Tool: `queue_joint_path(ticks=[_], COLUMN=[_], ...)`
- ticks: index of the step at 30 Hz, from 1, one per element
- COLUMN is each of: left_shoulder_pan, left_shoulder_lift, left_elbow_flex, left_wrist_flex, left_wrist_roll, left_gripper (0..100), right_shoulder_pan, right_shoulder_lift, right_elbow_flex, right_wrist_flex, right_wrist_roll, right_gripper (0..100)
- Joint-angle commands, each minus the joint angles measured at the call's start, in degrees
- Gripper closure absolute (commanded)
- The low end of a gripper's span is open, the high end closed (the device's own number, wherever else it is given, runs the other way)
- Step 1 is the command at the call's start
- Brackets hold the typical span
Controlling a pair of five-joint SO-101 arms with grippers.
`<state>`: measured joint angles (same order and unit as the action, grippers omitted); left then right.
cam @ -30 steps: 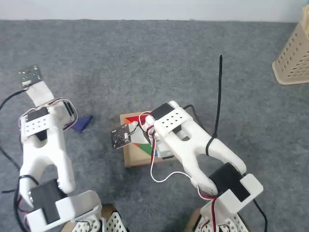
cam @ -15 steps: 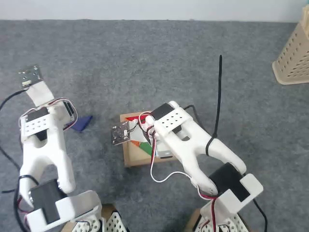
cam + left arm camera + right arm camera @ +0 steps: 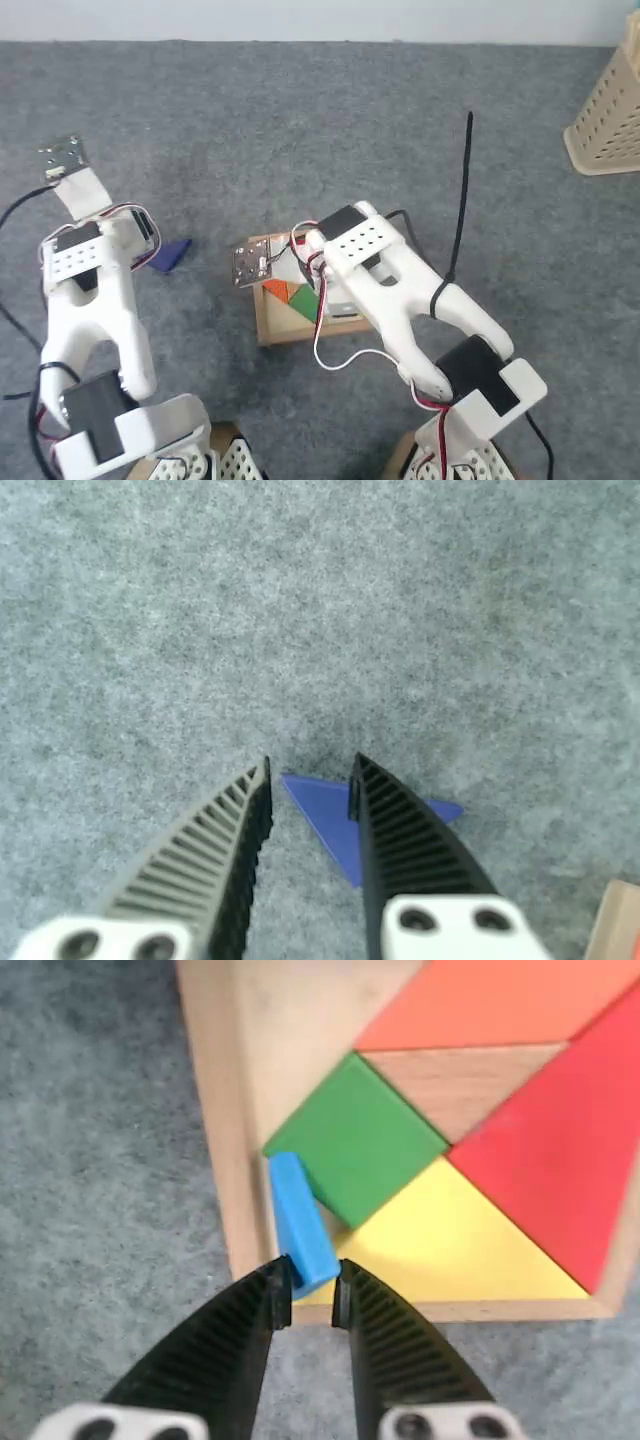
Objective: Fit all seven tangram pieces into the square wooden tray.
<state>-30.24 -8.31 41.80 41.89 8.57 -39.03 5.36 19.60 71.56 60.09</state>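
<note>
The square wooden tray point(image 3: 215, 1110) holds orange point(image 3: 500, 1000), plain wood point(image 3: 465, 1085), red point(image 3: 560, 1150), yellow point(image 3: 450, 1245) and green point(image 3: 355, 1135) pieces. My right gripper point(image 3: 312, 1268) is slightly open around a light blue piece point(image 3: 303, 1222). That piece stands on edge against the tray wall beside the green square. In the high view the right arm point(image 3: 370, 265) hangs over the tray point(image 3: 268, 328). A dark blue triangle point(image 3: 325, 815) lies on the grey carpet. My left gripper point(image 3: 310, 764) is open just above it, one finger point(image 3: 400, 830) covering part of it. The same triangle point(image 3: 170, 254) shows beside the left arm.
A beige perforated basket point(image 3: 610, 110) stands at the far right edge. A thin black strap point(image 3: 462, 190) sticks up from the right arm. Open grey carpet lies beyond the tray and between the arms.
The right arm's wrist has shifted slightly away and turned over the tray, uncovering more of the orange and green pieces. The left arm has not moved.
</note>
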Motion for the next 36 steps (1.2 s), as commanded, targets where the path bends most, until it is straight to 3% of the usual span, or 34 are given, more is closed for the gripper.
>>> queue_joint_path(ticks=[1,15,19,22,27,33,36], left_shoulder_pan=[0.5,0.5,0.5,0.5,0.5,2.0,4.3], left_shoulder_lift=[-1.8,-1.8,-1.8,-1.8,-1.8,-1.8,-0.8], left_elbow_flex=[-2.3,-2.3,-2.3,-2.2,-2.2,-3.9,-5.7], left_wrist_flex=[-1.2,-1.2,-1.2,-1.2,-0.8,5.0,9.8], left_wrist_roll=[0.2,0.2,0.2,0.2,0.0,-4.7,-10.4], left_gripper=[88,88,88,88,88,88,88], right_shoulder_pan=[1.2,0.9,1.0,1.4,4.7,11.6,16.9], right_shoulder_lift=[-0.9,-0.5,-1.1,-2.5,-7.6,-18.2,-23.4], right_elbow_flex=[-3.6,-3.3,-3.7,-3.5,-0.2,11.2,19.5], right_wrist_flex=[0.5,0.3,0.1,0.0,0.2,0.0,-0.8], right_wrist_roll=[-0.8,-1.2,-11.0,-18.1,-30.7,-33.0,-33.1], right_gripper=[91.4,91.8,92.3,99.7,99.2,99.2,99.2])
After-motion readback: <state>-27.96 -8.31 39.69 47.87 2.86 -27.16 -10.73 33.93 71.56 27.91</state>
